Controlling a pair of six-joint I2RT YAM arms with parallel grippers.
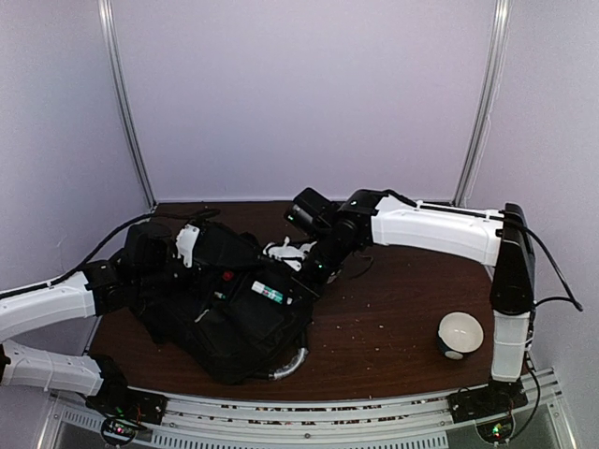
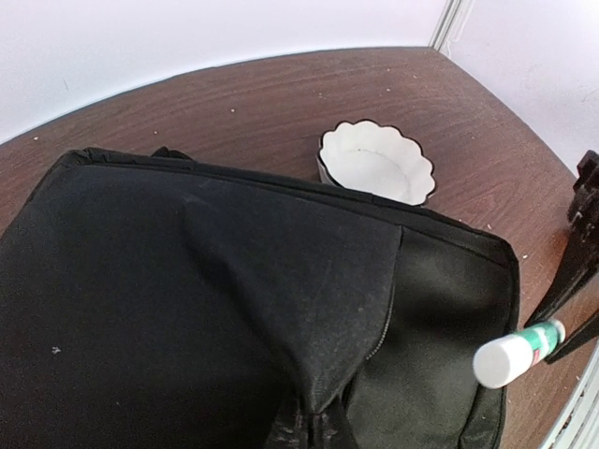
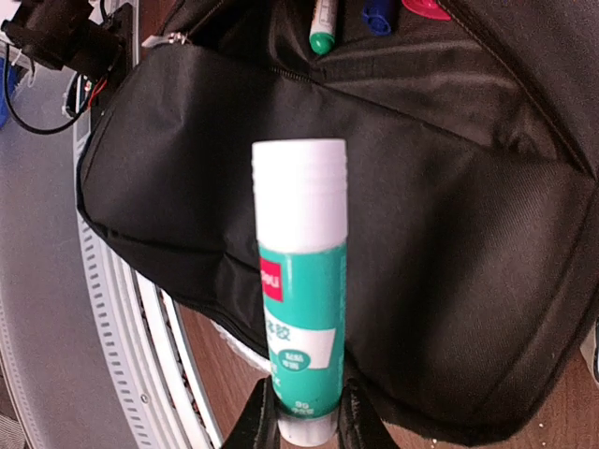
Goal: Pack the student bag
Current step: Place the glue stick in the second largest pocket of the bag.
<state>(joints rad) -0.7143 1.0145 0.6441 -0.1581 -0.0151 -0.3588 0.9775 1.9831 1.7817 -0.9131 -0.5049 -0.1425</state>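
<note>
Student bag (image 1: 220, 323): lies flat on the left-centre of the dark wooden table (image 1: 393, 313), far bigger than anything else there, with its silvery curved handle (image 1: 290, 365) at the near edge.
Left gripper (image 1: 190, 246): on the far-left part of the bag, jaws pressed together. Its wrist view shows the black cloth gathered into a pinched ridge running to the bottom edge, where the fingertips themselves are in sight.
Right gripper (image 3: 304, 416): reaches in from the right over the bag, jaws clamped on the bottom end of a glue stick (image 3: 299, 309).
Glue stick: white cap, teal label, pointing away from the fingers across the bag's front panel. Whether it touches the fabric cannot be told.
Bag pocket: open along a zip at the top of the right wrist view, showing a green-tipped pen (image 3: 323, 23), something blue (image 3: 376, 17) and something red (image 3: 426, 7).
Bowl (image 1: 460, 332): white inside with a smooth round rim, upright on the table's right side — well apart from the bag.
</note>
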